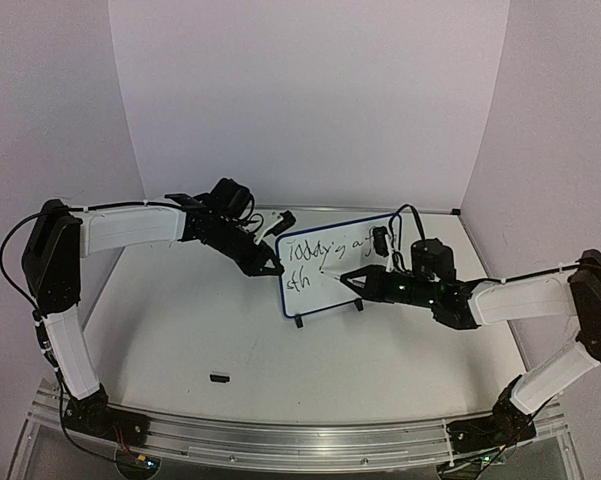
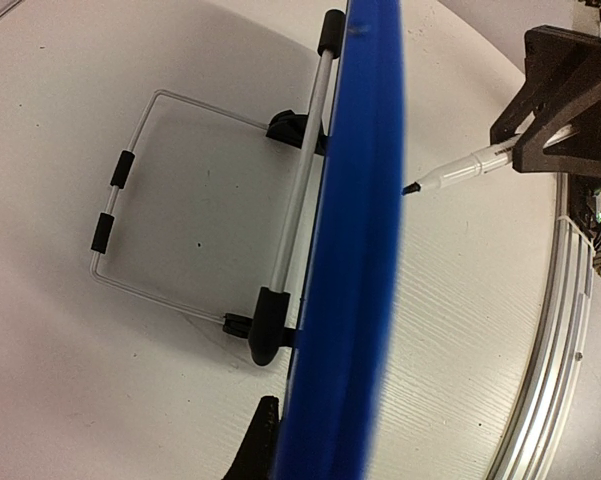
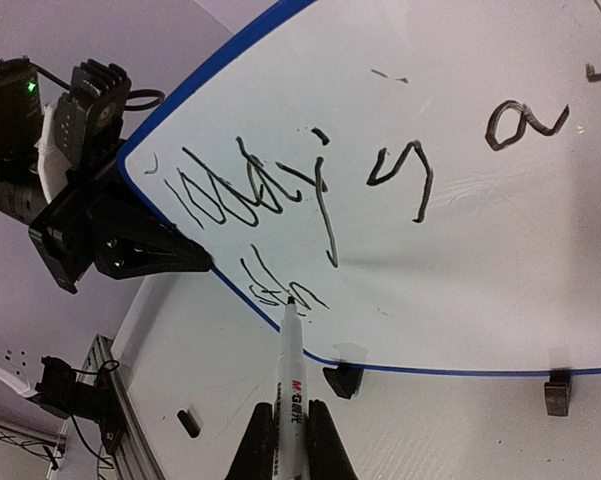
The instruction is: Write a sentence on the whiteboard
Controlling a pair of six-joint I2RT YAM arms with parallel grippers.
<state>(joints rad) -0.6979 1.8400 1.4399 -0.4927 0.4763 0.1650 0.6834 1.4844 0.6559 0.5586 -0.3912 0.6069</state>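
White bench (image 1: pixel 170 330), white backdrop panels behind and to either side. We note the whiteboard (image 1: pixel 318 295) standing upright mid-bench, a little right of centre, on two black feet (image 3: pixel 342 380), with a blue rim all round and a wire stand (image 2: pixel 130 230) behind it. We read the sentence (image 3: pixel 245 195) in black script: the top line runs roughly "today is a", the rest hidden by the right arm. The second line is only a few letters, about midway up at the board's left. The marker (image 3: pixel 291 365) has its tip on the board face at the end of that second line, about midway up the board. We record the right pincer (image 3: pixel 290 440) closed round the marker barrel, and the left pincer (image 1: pixel 273 268) clamped on the board's left edge. A small black piece (image 1: pixel 219 377) lies alone nearer the arm bases, well apart from the board.
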